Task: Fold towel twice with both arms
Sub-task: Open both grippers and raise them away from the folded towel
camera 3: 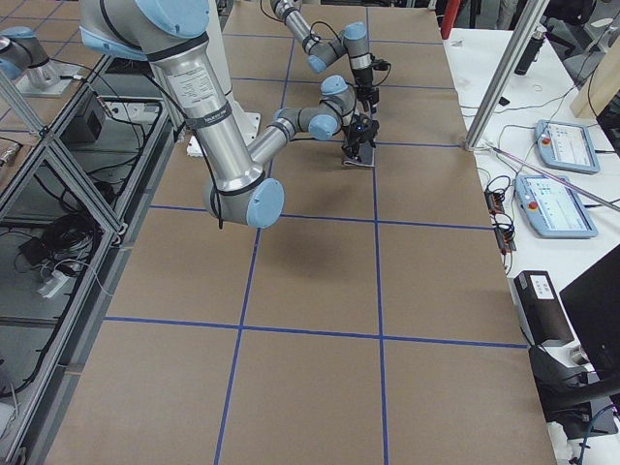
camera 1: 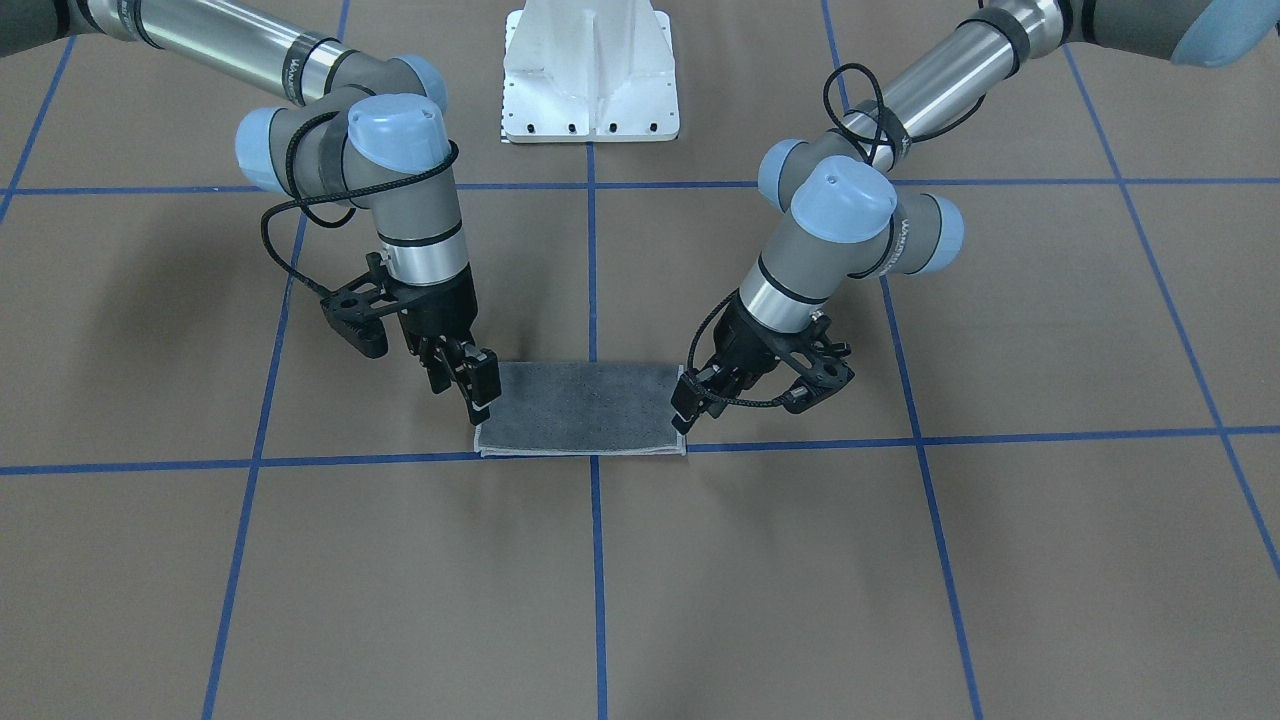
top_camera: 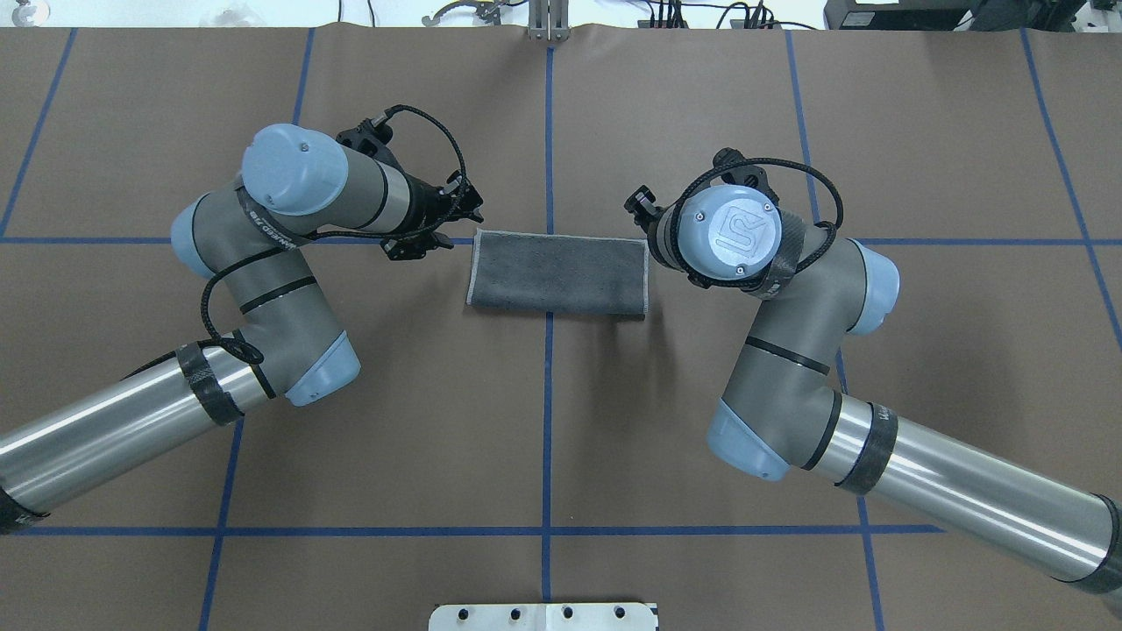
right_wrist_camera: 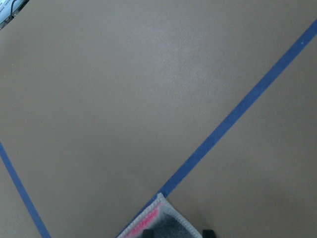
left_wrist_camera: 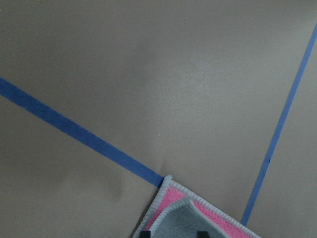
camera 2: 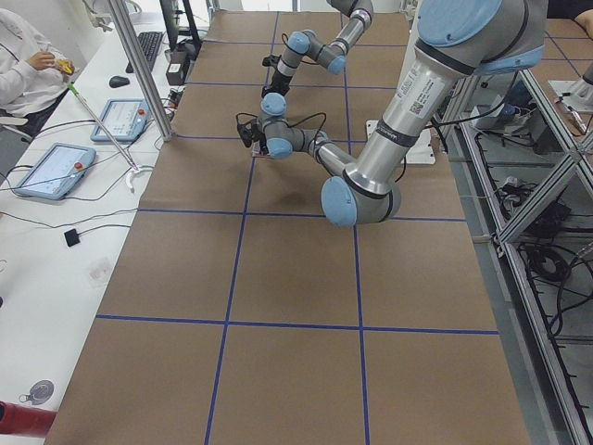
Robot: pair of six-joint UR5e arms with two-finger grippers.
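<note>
Lying flat, nubby grey towel (top_camera: pixel 557 273) forms a rectangle.

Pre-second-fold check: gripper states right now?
Left gripper: open, hovering above a corner of the folded pink-and-dark-grey terry towel.
Right gripper: open, hovering above another corner of it.

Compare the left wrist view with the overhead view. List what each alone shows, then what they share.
Left wrist only: pink inner face at the towel corner. Overhead only: the whole folded grey rectangle, the left arm and right arm flanking it. Both: light edging, blue tape lines, brown table.
</note>
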